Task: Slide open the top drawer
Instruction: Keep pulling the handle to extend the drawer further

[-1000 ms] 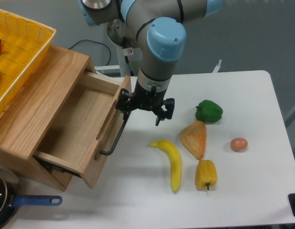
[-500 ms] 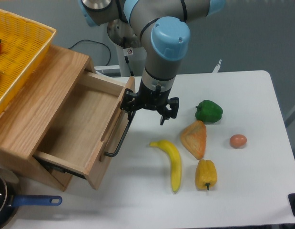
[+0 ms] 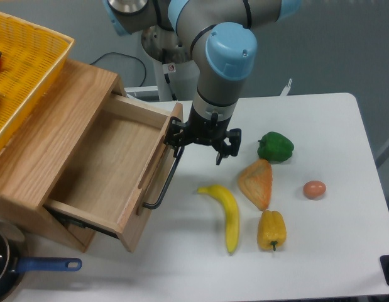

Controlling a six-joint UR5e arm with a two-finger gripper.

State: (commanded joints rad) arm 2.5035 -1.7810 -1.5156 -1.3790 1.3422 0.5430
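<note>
1. The pincer (image 3: 201, 142) hangs straight down from the arm (image 3: 223, 69), its fingers spread wide; one finger hooks behind the upper end of the handle (image 3: 164, 181), the other stands free over the table (image 3: 320, 251).
2. The drawer (image 3: 103, 170) lies to the pincer's left, pulled well out of the cabinet (image 3: 46, 135), its inside bare wood.
3. The handle, a long black bar, runs down and left from the pincer along the drawer's front panel.
4. Just right of the pincer sits a green pepper (image 3: 275, 146).
5. Below and right of it lies an orange wedge-shaped piece (image 3: 257, 182), with a yellow pepper (image 3: 271, 230) further down.
6. A banana (image 3: 225, 214) lies below the pincer, apart from it.
7. An egg (image 3: 314, 189) rests far right.
8. Far left and above, a yellow basket (image 3: 24, 69) sits on the cabinet top.
9. At the lower left corner, a pan (image 3: 12, 267) with a blue handle shows partly.
</note>
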